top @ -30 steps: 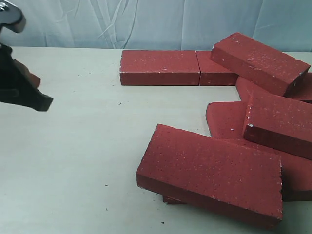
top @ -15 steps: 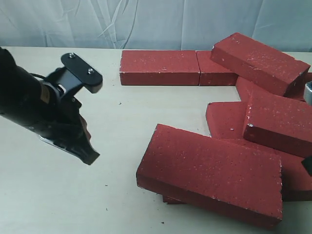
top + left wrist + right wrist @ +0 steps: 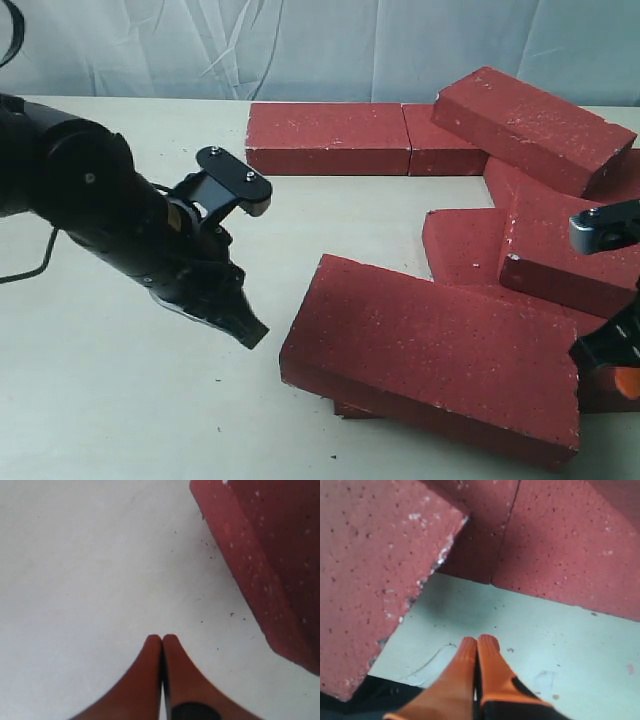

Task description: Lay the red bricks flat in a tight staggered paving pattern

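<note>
Several dark-red bricks lie on the pale table (image 3: pixel 120 400). Two flat ones (image 3: pixel 328 138) sit end to end at the back. A loose pile fills the right side, with one big brick (image 3: pixel 435 355) tilted on top at the front and another (image 3: pixel 530 125) propped at the back. My left gripper (image 3: pixel 248 335) is shut and empty, just left of the front tilted brick (image 3: pixel 270 570), its fingertips (image 3: pixel 152 642) pressed together above bare table. My right gripper (image 3: pixel 479 641) is also shut and empty, low at the right edge of the pile (image 3: pixel 610 365), beside brick edges (image 3: pixel 375 580).
A wrinkled pale curtain (image 3: pixel 300 45) hangs behind the table. Bare tabletop lies to the left and in the middle between the back row and the pile. A black cable (image 3: pixel 25 265) trails from the left arm.
The left arm has swept in from the far left toward the front tilted brick. The right gripper has entered at the right edge. No brick has moved.
</note>
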`<state>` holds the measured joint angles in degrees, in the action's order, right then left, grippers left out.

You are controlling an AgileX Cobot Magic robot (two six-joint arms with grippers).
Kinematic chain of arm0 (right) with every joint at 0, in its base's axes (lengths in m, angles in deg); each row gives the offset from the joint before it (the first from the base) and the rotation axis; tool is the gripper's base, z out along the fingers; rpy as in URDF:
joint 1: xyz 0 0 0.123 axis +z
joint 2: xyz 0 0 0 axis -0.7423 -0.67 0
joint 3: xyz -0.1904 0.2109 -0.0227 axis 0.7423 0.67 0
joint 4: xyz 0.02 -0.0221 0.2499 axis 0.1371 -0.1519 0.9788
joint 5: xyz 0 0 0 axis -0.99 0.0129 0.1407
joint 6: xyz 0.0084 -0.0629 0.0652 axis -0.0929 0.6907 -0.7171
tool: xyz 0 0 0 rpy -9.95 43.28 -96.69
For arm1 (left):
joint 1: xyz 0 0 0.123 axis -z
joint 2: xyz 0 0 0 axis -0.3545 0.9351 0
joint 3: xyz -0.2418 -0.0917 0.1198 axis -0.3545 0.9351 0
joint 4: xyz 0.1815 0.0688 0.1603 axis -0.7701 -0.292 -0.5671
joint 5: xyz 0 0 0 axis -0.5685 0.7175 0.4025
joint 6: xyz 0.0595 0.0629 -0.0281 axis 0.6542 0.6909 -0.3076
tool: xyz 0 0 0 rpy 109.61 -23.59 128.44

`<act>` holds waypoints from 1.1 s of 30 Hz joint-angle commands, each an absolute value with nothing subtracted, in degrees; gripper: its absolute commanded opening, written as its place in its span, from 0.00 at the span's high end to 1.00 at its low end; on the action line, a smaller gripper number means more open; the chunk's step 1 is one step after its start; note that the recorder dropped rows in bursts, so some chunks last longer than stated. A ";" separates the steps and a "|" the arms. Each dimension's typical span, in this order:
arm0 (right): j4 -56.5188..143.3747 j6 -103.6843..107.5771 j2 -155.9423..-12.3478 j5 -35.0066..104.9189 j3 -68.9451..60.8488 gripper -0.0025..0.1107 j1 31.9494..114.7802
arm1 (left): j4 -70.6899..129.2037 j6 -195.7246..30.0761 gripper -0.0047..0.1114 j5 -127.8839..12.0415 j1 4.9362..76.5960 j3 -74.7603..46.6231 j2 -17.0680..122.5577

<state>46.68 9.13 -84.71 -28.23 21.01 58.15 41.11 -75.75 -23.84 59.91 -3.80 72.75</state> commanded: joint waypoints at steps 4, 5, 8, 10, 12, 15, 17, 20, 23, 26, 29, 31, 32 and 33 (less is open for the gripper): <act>48.01 9.30 -88.14 -26.15 21.52 0.99 58.40 | 50.76 -68.15 0.96 -24.58 60.28 -6.99 78.03; 48.01 9.30 -88.61 -26.05 21.66 0.99 58.40 | 51.69 -67.23 0.96 -24.70 60.28 -7.28 78.59; 50.09 9.44 -89.73 -25.46 21.67 0.99 58.40 | 54.31 -64.99 0.96 -24.70 60.28 -7.63 79.96; 52.52 11.38 -90.43 -24.65 21.67 0.99 58.40 | 55.49 -63.86 0.96 -24.70 60.28 -7.65 80.90; 56.43 14.97 -91.28 -24.39 21.67 0.99 58.40 | 56.64 -63.01 0.96 -24.70 60.28 -7.65 81.60; 57.43 16.04 -91.79 -23.79 21.67 0.99 58.40 | 60.62 -59.42 0.96 -24.35 60.28 -7.65 81.60; 57.54 16.15 -91.79 -23.75 21.67 0.99 58.40 | 64.45 -56.16 0.96 -23.82 60.28 -7.65 81.60; 58.07 16.15 -91.79 -23.75 20.40 0.99 58.40 | 69.36 -51.43 0.96 -22.11 60.28 -7.65 81.50; 60.20 17.61 -91.79 -25.30 18.38 0.99 58.40 | 69.10 -51.14 0.96 -22.00 60.28 -7.65 80.62; 65.35 21.68 -91.14 -26.61 15.91 0.99 58.40 | 68.40 -51.14 0.96 -22.10 60.28 -7.65 76.08; 68.12 22.26 -91.04 -27.60 11.43 0.99 58.40 | 64.03 -54.58 0.96 -24.02 60.28 -7.65 72.16; 68.23 22.26 -91.04 -27.19 9.28 0.99 58.40 | 59.76 -58.48 0.96 -25.73 60.14 -7.65 70.99; 68.39 22.26 -91.04 -27.06 8.14 0.99 58.40 | 57.64 -60.43 0.96 -26.07 59.71 -7.65 70.61; 68.87 22.26 -91.20 -27.06 6.95 0.99 58.40 | 56.24 -61.59 0.96 -26.17 59.12 -7.65 70.60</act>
